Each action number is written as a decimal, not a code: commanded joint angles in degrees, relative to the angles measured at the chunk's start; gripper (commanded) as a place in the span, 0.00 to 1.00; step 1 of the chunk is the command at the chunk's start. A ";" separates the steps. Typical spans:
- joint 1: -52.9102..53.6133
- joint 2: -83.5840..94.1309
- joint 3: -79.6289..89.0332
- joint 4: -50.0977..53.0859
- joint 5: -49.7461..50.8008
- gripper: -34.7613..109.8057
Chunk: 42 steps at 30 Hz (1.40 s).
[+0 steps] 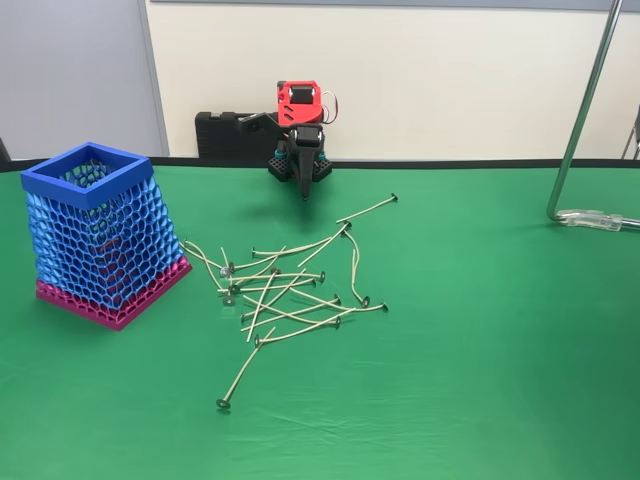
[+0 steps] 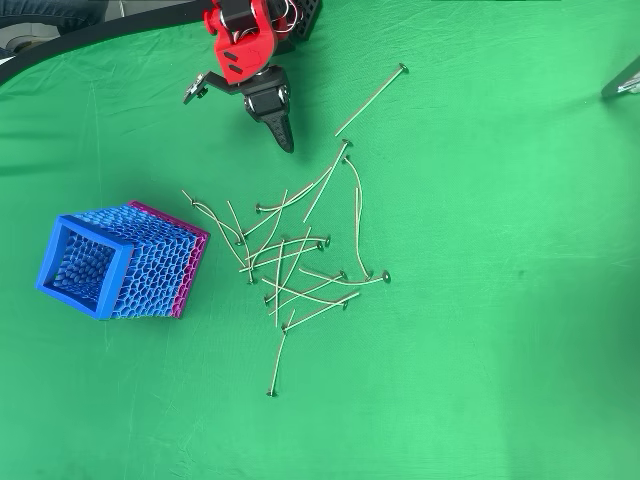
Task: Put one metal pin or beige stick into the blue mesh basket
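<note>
Your tool (image 2: 286,143) hangs clenched and empty just behind the pin pile (image 2: 295,270), with the blue mesh basket (image 2: 60,295) standing beside that pile awaiting one pin.

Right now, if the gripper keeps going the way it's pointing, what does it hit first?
Likely the green table. The gripper looks shut, aims down and slightly toward the pile, its tip above bare cloth short of the nearest beige sticks. Its height is hard to judge.

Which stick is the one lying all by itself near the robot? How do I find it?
Start at the red robot arm at the table's back edge. In the overhead view, just right of its jaws lies one beige stick. Unlike the tangled pile, it lies alone, touching no others.
</note>
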<state>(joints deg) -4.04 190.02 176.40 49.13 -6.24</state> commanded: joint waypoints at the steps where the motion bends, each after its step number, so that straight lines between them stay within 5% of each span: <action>1: -0.44 0.44 0.26 0.53 -0.09 0.25; 42: -0.26 -3.96 -3.78 0.26 -0.62 0.24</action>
<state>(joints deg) -4.04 187.56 175.87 49.48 -6.68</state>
